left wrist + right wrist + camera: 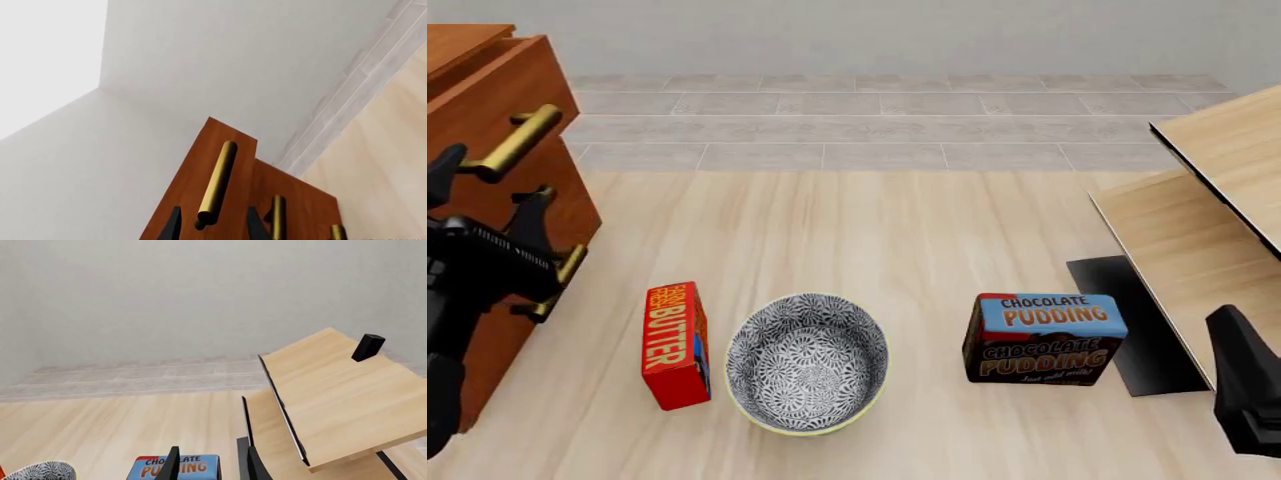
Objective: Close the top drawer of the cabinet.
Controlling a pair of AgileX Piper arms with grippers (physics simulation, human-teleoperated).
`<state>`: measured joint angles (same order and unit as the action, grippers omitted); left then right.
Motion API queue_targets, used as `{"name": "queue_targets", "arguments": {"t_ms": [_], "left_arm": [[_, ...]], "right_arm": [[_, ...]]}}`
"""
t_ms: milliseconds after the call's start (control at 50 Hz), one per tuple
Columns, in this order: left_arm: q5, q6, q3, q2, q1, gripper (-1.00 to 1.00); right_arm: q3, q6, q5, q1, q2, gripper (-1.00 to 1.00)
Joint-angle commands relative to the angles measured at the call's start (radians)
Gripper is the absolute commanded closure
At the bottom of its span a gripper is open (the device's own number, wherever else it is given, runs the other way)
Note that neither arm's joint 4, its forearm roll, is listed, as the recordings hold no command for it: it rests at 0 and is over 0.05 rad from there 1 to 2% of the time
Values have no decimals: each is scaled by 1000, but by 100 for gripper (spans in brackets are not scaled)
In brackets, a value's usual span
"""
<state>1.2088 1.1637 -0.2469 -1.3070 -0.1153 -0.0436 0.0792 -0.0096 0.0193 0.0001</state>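
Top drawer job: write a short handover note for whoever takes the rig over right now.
Left claw: open, fingers either side of the top drawer's brass handle, not closed on it.
Right claw: open, idle near the chocolate pudding box, holding nothing.
The cabinet stands at the table's left; its top drawer front sits proud of the drawers below, so it isn't shut.
Left to do: push the drawer in flush.
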Motion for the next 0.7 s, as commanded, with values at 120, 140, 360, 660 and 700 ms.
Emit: {"name": "queue_targets", "arguments": {"t_ms": [120,140,360,660,700], "left_arm": [[8,-13,-1,-4,-63,-100],[8,-13,-1,-5,-65,-100],[-8,-18,-9,4,-84,-100],[-34,-26,-26,13,-112,-100],[-39,-28,-27,18,-114,-100]], "right_arm": [[-12,1,8,2,0,-100],[-14,1,8,2,0,-100],[-17,2,7,1,0,-100],[-29,0,13,-2,0,-100],[-28,0,12,-2,0,-100]]}}
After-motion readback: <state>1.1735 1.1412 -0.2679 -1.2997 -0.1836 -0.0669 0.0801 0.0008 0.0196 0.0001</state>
